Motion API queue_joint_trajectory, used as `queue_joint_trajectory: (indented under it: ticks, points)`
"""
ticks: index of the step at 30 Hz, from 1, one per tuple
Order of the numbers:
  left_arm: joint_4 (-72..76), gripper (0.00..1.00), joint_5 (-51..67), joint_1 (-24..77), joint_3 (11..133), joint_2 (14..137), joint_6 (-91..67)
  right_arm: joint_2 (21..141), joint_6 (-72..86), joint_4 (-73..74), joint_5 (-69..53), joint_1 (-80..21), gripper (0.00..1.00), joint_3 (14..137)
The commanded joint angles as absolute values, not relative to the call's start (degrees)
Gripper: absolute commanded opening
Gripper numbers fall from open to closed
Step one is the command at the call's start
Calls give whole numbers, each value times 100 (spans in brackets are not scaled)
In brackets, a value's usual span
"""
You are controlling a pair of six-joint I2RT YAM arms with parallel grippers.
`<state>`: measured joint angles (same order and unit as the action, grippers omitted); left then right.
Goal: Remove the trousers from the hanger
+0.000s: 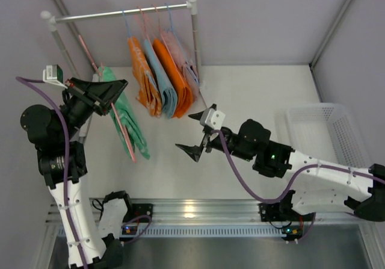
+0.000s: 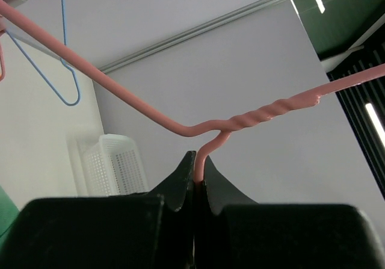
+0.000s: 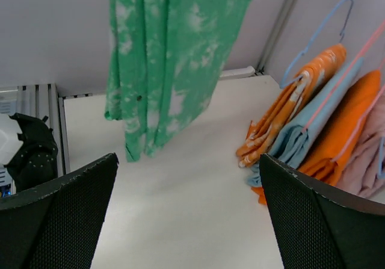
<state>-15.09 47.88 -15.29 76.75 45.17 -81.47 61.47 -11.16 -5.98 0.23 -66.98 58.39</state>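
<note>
Trousers (image 1: 132,127) of mint-green cloth with pale blotches hang folded over the hanger (image 1: 88,53), a thin pink wire one, at the left of the top view, off the rail and well apart from the other garments. The left gripper (image 1: 114,102) is pressed together on the pink wire beside the top of the cloth and holds it above the white table (image 1: 252,94). At mid-table the right gripper (image 1: 194,133) has its fingers spread wide with nothing between them, pointing towards the green cloth but not touching it. Behind, a rail (image 1: 120,13) carries blue-hooked and pink hangers with an orange patterned pair (image 1: 141,79), a light blue pair (image 1: 161,82) and further orange and pink pieces. A white basket (image 1: 328,130) stands at the right edge. In the left wrist view the two black fingertips (image 2: 180,182) pinch one arm of the pink wire just below its twisted neck, and the wire's other arm and the neck run off to either side. In the right wrist view the green cloth hangs clear above the table ahead of the wide-apart black fingers (image 3: 60,215), and the orange and blue garments sit to the right.
</note>
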Motion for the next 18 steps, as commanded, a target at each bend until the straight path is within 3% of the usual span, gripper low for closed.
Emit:
queue_joint_trajectory:
  ticks: [1, 15, 18]
  points:
    - [-676, 0, 4667, -1547, 8340, 4508, -8358, 6459, -1195, -2256, 615, -7188, 100, 5600]
    - [-782, 0, 4781, -1407, 8894, 4922, -8649, 8532, -1002, -2864, 1819, -7576, 99, 6942]
    - [-835, 0, 4790, -1336, 9000, 4957, -8622, 8875, -836, -2752, 1872, -7559, 93, 7319]
